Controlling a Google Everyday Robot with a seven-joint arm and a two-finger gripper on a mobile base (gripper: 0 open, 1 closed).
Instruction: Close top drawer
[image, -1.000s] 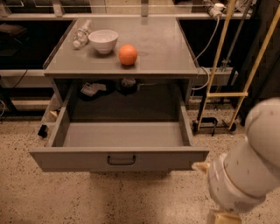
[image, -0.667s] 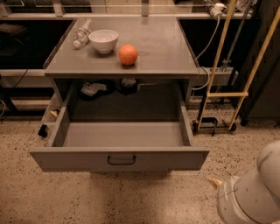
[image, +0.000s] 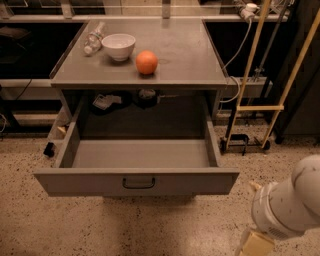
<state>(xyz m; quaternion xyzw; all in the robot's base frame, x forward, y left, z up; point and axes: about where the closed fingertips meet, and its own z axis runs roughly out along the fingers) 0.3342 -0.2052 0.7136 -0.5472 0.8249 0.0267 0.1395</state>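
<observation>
Top drawer (image: 75, 182): stands open, drawn well out from the grey cabinet toward the camera. Deep box sides, flat grey floor, nothing seen lying in it. Front panel flat, with a small dark loop handle (image: 138, 183) at its centre.

Gripper (image: 256, 244): lower right corner, low over the speckled floor (image: 150, 225), partly cut off by the bottom edge. Only a tan block below the white arm (image: 295, 202) shows; probably the base of the gripper. Whether it is open or closed: cannot tell. It holds nothing that can be seen.

Drawer relative to gripper: up and to the left. The right end of the front panel is the nearest part, near but apart, no contact. The handle lies farther left, well apart from the gripper.

Farther out, beyond the drawer and up-left of the gripper: cabinet top (image: 190, 55), carrying an orange (image: 146, 62), a white bowl (image: 119, 46) to its left, and a clear bottle (image: 93, 40) lying on its side just beside the bowl. In the dark cavity under the top, behind the drawer, some small items; too dim to identify.

Straight up from the gripper, at the right: a yellow-framed stand (image: 260, 107) on the floor, well apart from it.
</observation>
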